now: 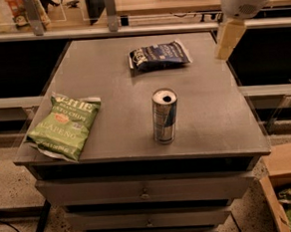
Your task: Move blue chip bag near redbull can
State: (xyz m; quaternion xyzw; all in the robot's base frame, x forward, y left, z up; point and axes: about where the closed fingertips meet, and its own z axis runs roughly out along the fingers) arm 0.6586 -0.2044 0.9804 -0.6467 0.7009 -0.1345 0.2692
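Note:
The blue chip bag [158,55] lies flat at the far middle of the grey cabinet top [113,90]. The redbull can [164,115] stands upright near the front middle, well apart from the bag. My gripper [227,38] hangs from the white arm at the top right, above the cabinet's far right edge, to the right of the blue bag and not touching it.
A light-green jalapeno chip bag [65,124] lies at the front left corner, overhanging the edge. Drawers run below the top. A shelf rail [104,28] crosses behind. A cardboard box [285,188] stands on the floor at the lower right.

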